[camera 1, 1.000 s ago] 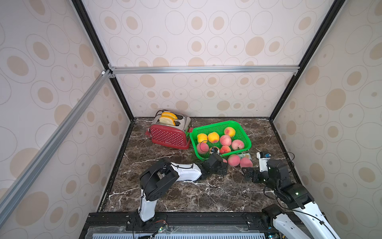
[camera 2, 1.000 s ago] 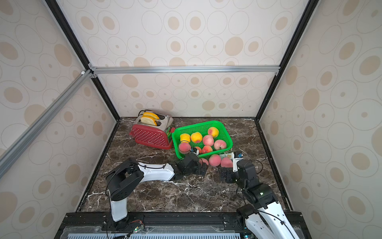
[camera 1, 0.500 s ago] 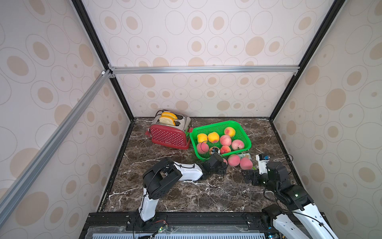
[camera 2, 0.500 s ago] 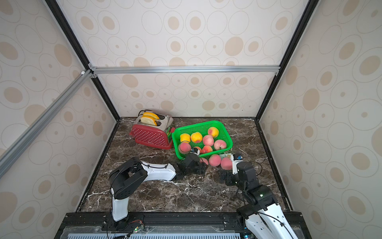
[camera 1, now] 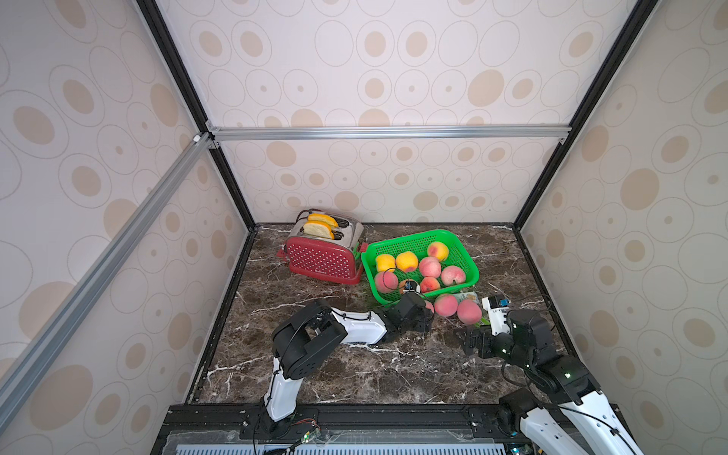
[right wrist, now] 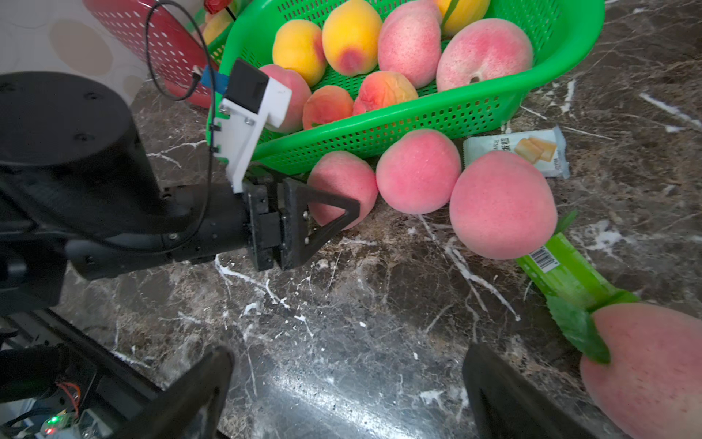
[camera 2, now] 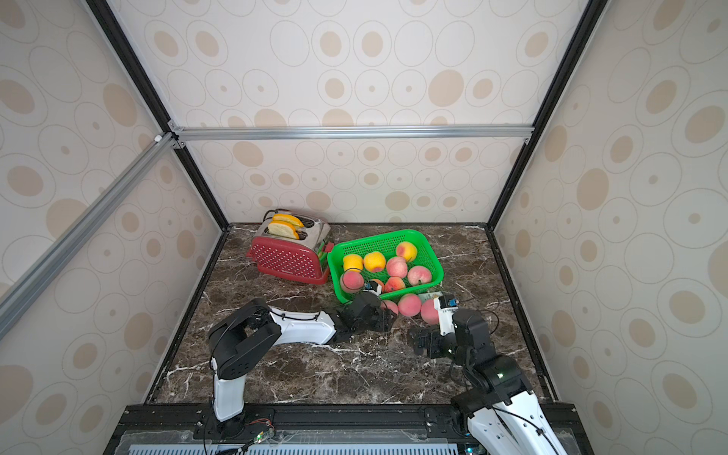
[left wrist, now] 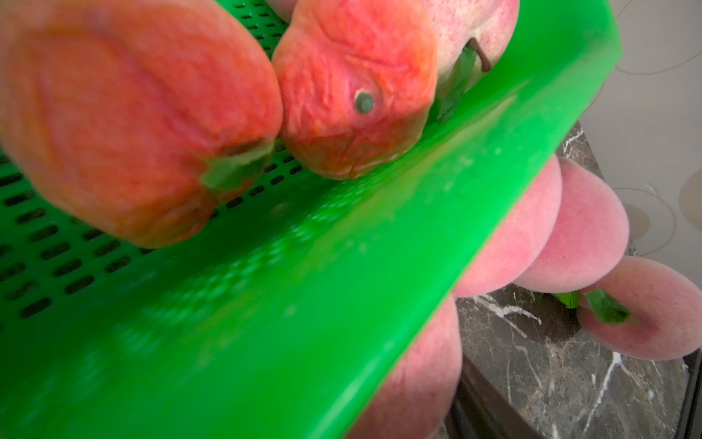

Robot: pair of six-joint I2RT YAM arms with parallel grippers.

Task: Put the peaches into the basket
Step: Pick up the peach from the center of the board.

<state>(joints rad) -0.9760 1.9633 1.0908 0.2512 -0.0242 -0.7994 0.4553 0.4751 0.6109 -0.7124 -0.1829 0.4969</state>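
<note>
pink peach (right wrist: 342, 171) clenched in left pincer (right wrist: 345, 190) beside green basket (right wrist: 399, 125); right pincer (right wrist: 349, 355) released, leafed peach (right wrist: 653, 372) just beside

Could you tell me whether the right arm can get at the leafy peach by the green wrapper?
Probably yes: that peach sits right beside the open right claw, nothing blocking; the claw just needs to swing over it.

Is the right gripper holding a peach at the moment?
No, the right gripper stands open with only tabletop between its fingers, and the nearest peach lies outside them.
</note>
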